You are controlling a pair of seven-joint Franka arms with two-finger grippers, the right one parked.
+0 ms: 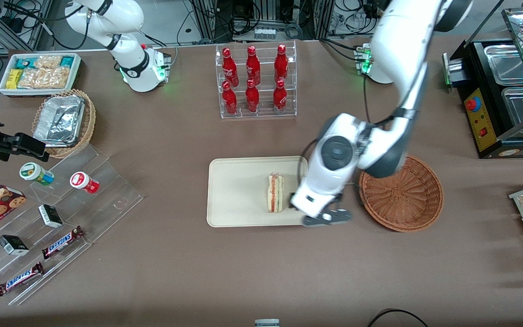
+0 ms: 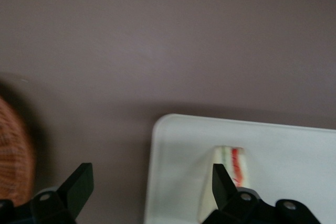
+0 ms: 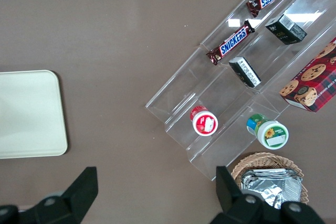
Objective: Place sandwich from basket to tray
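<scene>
Left-arm gripper (image 2: 149, 184): fingers spread wide apart, nothing between them. In front view the gripper (image 1: 323, 213) sits low-centre-right of frame, over the tray edge that faces the basket. One fingertip (image 2: 223, 182) sits high above the tray near the sandwich, the other over bare table; the near finger doesn't touch the bread.

Sandwich (image 1: 275, 192): on the tray, standing on edge w/ filling stripes up, approx. frame centre, close to the tray end nearest the basket. Wrist view shows same wedge (image 2: 231, 169) w/ red/green stripe visible.

Tray (image 1: 239, 190): cream rectangle, centre frame. Judged: the wide finger gap suits a release that leaves the wedge standing as it is.

Basket (image 1: 402, 195): reddish-brown wicker, right of tray in frame, partly under the arm's wrist; visible part holds nothing.

Status, judged: placement looks complete; only arm retreat remains. Near finger is too high to clip the wedge and tip it.
</scene>
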